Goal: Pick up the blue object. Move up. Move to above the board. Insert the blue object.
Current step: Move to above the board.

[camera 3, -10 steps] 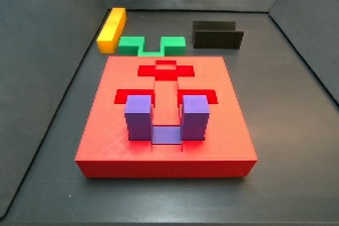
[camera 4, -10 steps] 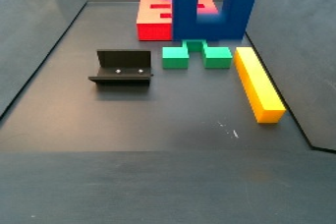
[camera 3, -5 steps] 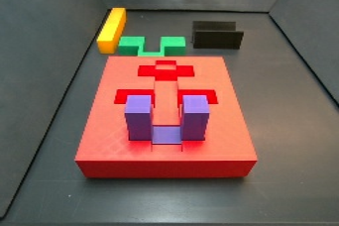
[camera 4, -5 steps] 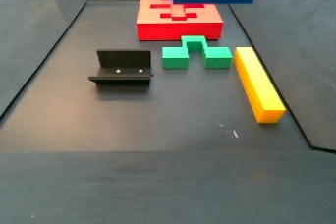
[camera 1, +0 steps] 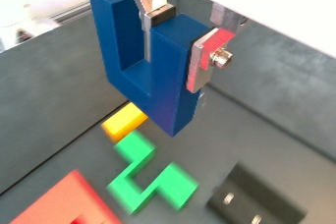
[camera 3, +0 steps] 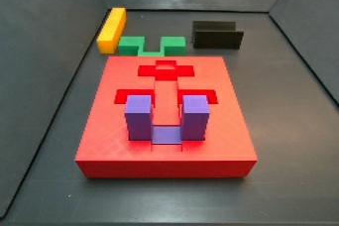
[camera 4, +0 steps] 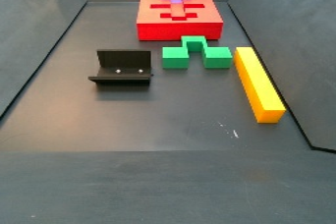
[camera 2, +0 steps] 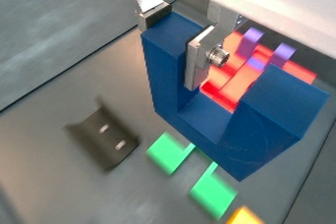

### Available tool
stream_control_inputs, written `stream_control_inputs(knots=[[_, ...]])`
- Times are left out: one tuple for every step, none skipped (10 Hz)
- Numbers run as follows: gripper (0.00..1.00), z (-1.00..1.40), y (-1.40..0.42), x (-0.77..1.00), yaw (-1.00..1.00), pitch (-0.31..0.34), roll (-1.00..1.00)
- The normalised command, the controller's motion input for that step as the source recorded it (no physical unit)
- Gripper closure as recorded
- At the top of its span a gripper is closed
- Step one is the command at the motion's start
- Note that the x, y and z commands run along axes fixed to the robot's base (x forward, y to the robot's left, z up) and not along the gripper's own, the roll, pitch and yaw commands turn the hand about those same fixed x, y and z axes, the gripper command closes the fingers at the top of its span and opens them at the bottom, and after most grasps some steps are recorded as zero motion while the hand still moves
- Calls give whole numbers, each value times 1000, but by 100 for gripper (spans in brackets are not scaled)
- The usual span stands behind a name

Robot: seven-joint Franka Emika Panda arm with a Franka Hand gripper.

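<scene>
The gripper [camera 1: 176,31] is shut on the blue object [camera 1: 141,66], a dark blue U-shaped block, clamping one prong between its silver fingers [camera 1: 203,59]. It also shows held in a wrist view [camera 2: 178,95], with the gripper [camera 2: 178,29] high above the floor. Neither the gripper nor the blue object shows in the side views. The board [camera 3: 166,121], a large red slab, lies on the floor with a purple U-shaped block [camera 3: 167,119] seated in one recess; its cross-shaped recess [camera 3: 166,69] is open. The board also shows in a side view [camera 4: 180,17].
A green notched block [camera 3: 151,45] and a yellow bar [camera 3: 111,29] lie beyond the board. The dark fixture [camera 3: 219,36] stands at the back right. In a side view the fixture [camera 4: 121,68], green block [camera 4: 197,53] and yellow bar [camera 4: 258,83] lie in front of the board.
The blue object has risen: a second ago it filled the top of a side view, half a second ago only its base showed, now it is out of that view.
</scene>
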Motion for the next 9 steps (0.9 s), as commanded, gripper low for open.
stream_control_inputs(knots=[[100,159,-1400,-99,-4,27,-21],[100,166,-1400,-94,0,25,-4],[100,177,-1400,-88,3,34,-2],[100,192,-1400,-79,7,50,-1],[100,201,-1400,-61,6,72,1],[100,119,-779,3,7,106,15],[100,78,-428,46,5,128,8],[100,57,-253,52,8,133,7],[100,49,-180,45,9,124,13]])
